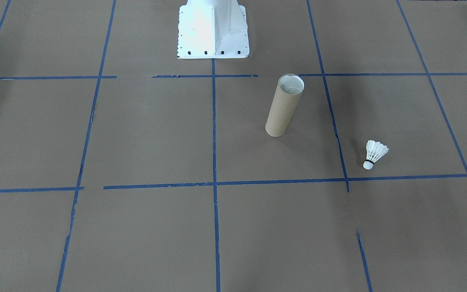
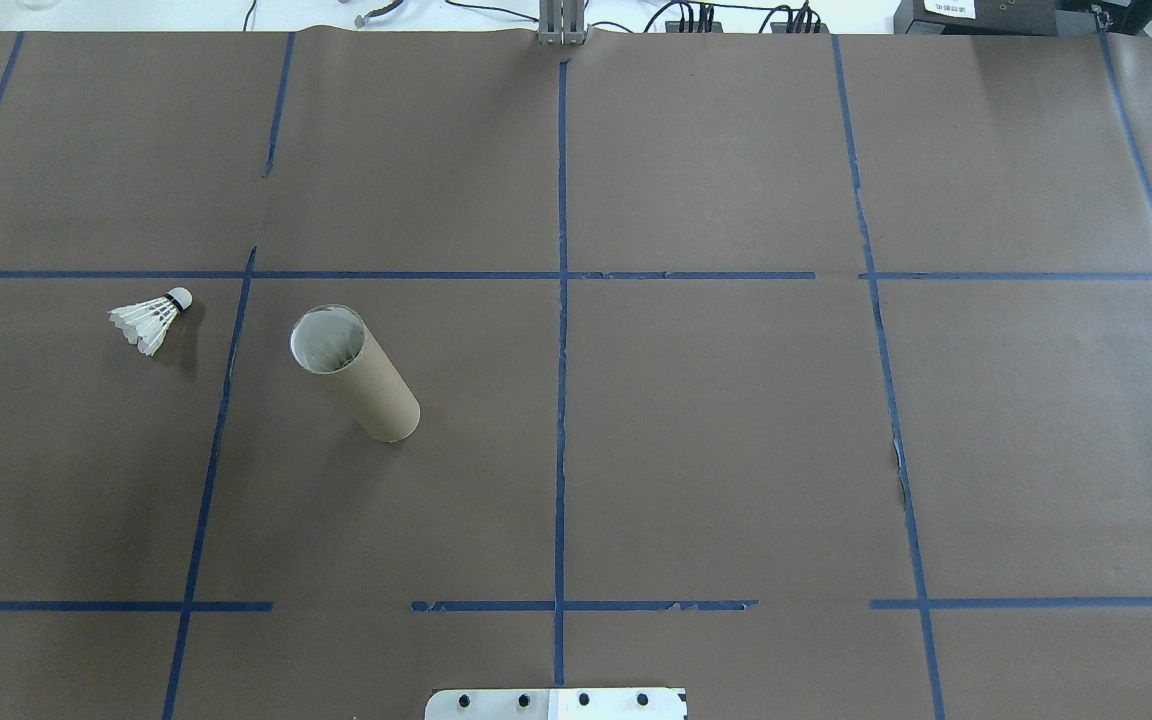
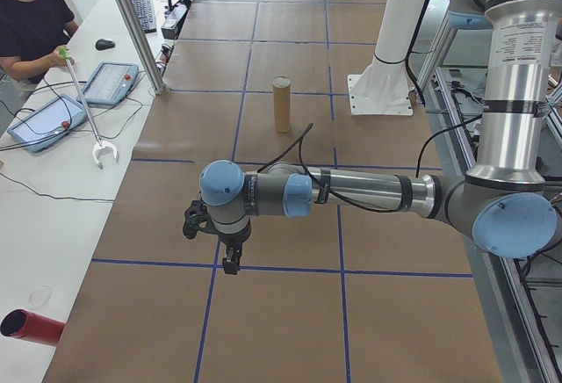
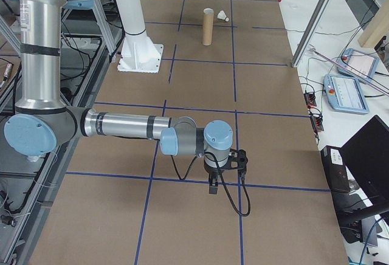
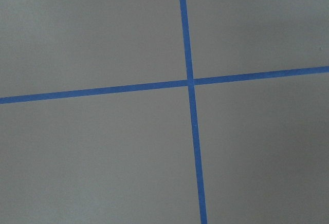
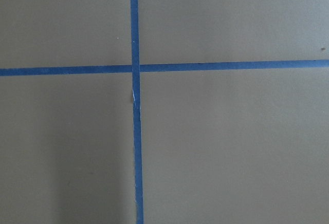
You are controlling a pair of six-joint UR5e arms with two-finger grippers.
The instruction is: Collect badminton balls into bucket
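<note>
The table (image 2: pixel 736 450) is lying under brown paper crossed by blue tape lines (image 2: pixel 561 400) that are dividing it into large squares. At the robot's side of it, a white metal base (image 1: pixel 213 30) is standing on the paper with a white column rising from it. The left arm (image 3: pixel 369 191) is reaching out low over the table in the left side view, and its left gripper (image 3: pixel 230 264) is pointing down just above a tape line, well apart from the task's things; only that side view is showing it, so I cannot tell whether its jaws are apart or together. The right arm (image 4: pixel 121 125) is stretching out in the same way at the other end of the table, with the right gripper (image 4: pixel 213 187) hanging close over a tape crossing, and again its state cannot be told from the side view alone. Both wrist cameras are looking at nothing but paper and crossed tape. The bucket (image 2: pixel 356 375) is standing upright on the robot's left half of the table, its open white mouth facing up, one square in from the centre line. The badminton ball (image 2: pixel 151 318) is lying on its side on the paper near the bucket but apart from it, across a tape line and farther toward the robot's left, with its cork tip pointing away from the robot.
</note>
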